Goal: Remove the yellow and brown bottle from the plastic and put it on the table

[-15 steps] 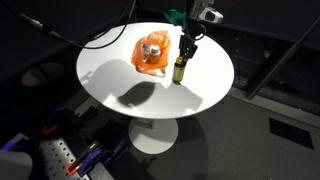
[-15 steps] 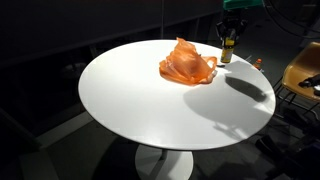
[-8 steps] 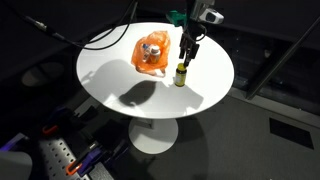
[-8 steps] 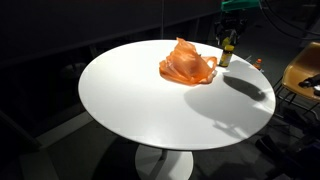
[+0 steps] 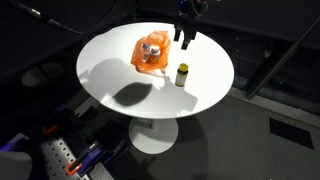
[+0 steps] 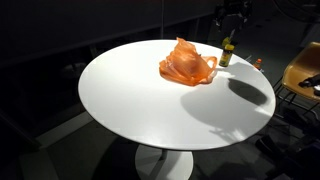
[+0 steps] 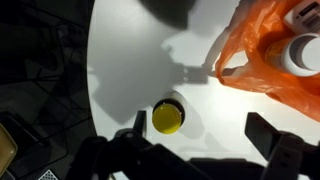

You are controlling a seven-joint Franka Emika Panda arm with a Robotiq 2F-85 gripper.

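Standing upright on the white counter point(image 5: 115, 70), the yellow and brown bottle point(image 5: 181, 75) is out of the orange plastic bag point(image 5: 148, 57) and just beside it, apart from the film in both exterior views. Its long axis runs vertical, so the wrist view looks straight down on its yellow cap point(image 7: 167, 117), a round disc against the white top.

The claw point(image 5: 185, 37) hangs above the bottle, clear of it, with its two fingers spread wide and nothing between them. In the wrist view one finger point(image 7: 131, 132) shows just beside the cap and the opposite one well off on the far side, so the bottle sits below the claw and off-centre, nearer the first finger. The bag point(image 7: 268, 55) lies on the opposite side, with a white-lidded item point(image 7: 303, 52) inside it.

By my reading the task's aim is met: the bottle is out of the plastic and rests on the counter on its own base. What matters for any coming move is that the bottle lies directly under the open claw and is tall and narrow; a straight rise should leave it alone, while a sideways sweep at low height risks the near finger clipping the cap and tipping it toward the counter's edge point(image 6: 258, 62)
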